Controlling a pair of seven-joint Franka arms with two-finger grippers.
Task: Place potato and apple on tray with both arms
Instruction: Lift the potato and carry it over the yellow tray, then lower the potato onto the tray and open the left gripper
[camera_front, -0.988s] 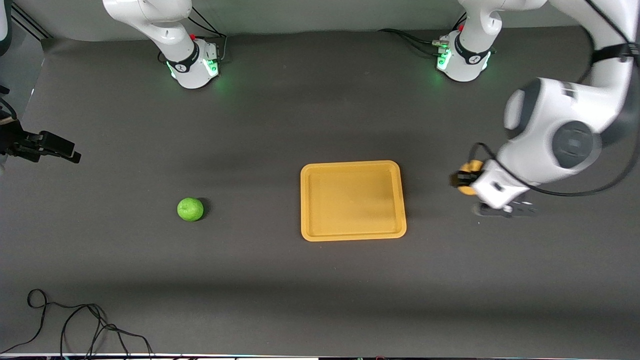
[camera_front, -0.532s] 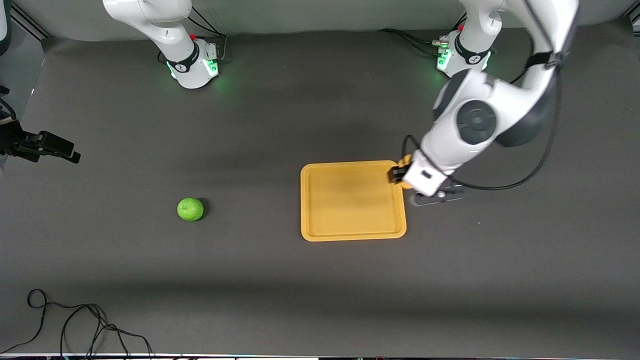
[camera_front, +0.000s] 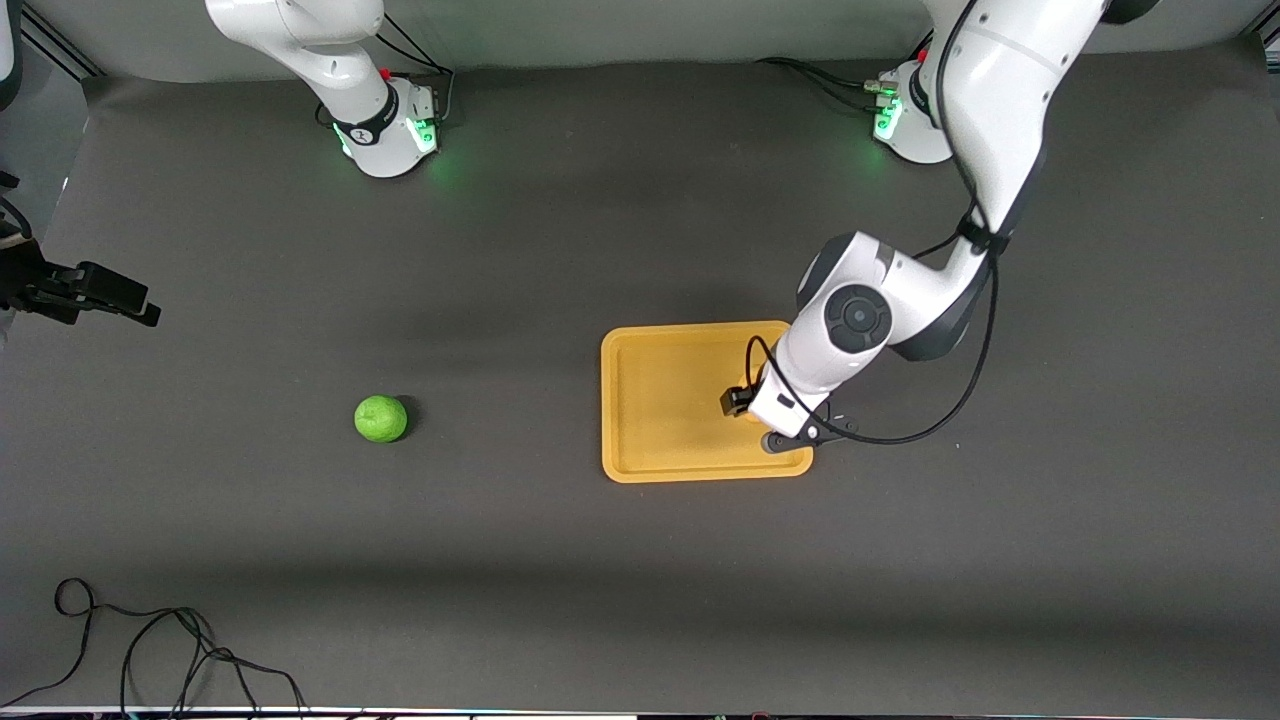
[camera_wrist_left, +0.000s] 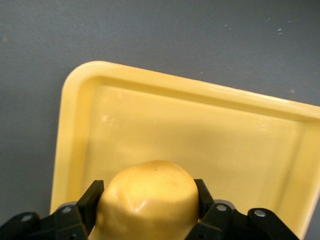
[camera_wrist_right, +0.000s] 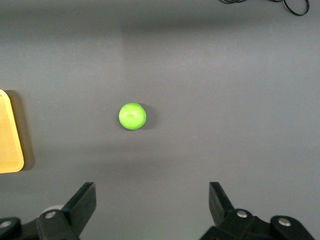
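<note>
Left wrist view: left gripper (camera_wrist_left: 148, 210) fingers (camera_wrist_left: 91, 200) tight on potato (camera_wrist_left: 147, 197) over tray (camera_wrist_left: 80, 130)

potato (camera_wrist_left: 147, 200) cut by wrist frame edge, front view hides it

Black cable (camera_front: 150, 650): loose loops on the dark grey table (camera_front: 600, 600), at the corner nearest the front camera, right arm's end.

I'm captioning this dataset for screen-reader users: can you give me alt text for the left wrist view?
The left gripper is shut on a lumpy yellow-tan potato, held over a flat yellow-orange plastic tray with rounded corners and a low raised rim. The tray lies on a dark grey table surface.
</note>
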